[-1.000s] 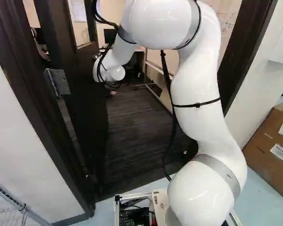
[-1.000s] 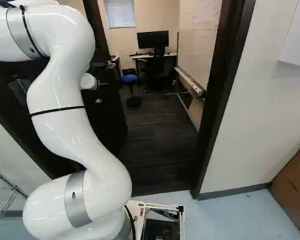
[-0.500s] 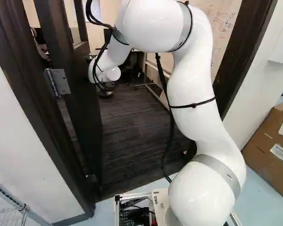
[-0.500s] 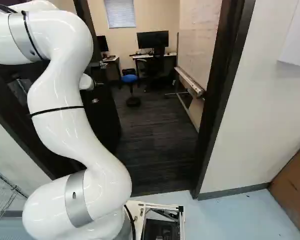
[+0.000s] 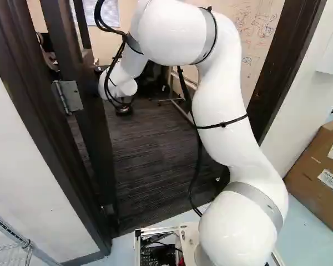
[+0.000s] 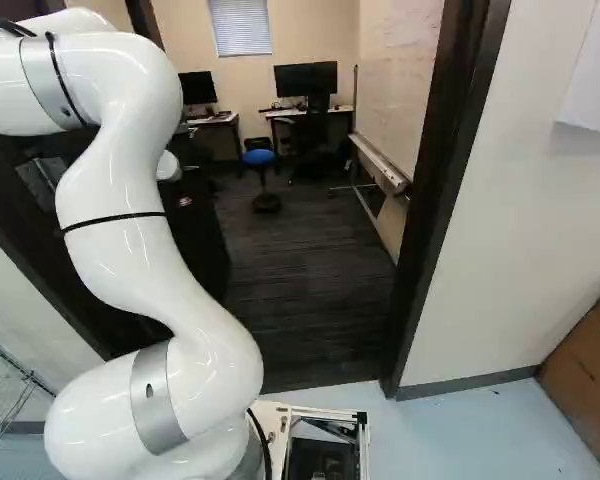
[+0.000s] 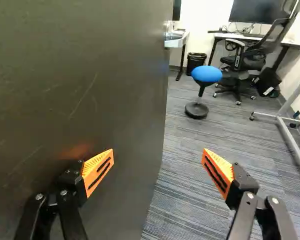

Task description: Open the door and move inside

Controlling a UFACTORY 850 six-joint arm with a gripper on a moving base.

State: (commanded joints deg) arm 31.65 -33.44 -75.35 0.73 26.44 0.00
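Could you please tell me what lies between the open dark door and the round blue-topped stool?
Bare grey striped carpet lies between the open dark door and the blue-topped stool, as the wrist view shows.

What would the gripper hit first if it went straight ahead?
Probably the dark door: its face lies ahead of one finger of the open gripper, though the gap is hard to judge.

A blue-topped stool stands on the carpet—beyond it, a black bin and a mesh-backed chair by a desk with a monitor. A whiteboard has a wheeled frame. At the left base view's right sits a labelled cardboard box—at its left, a wire rack.
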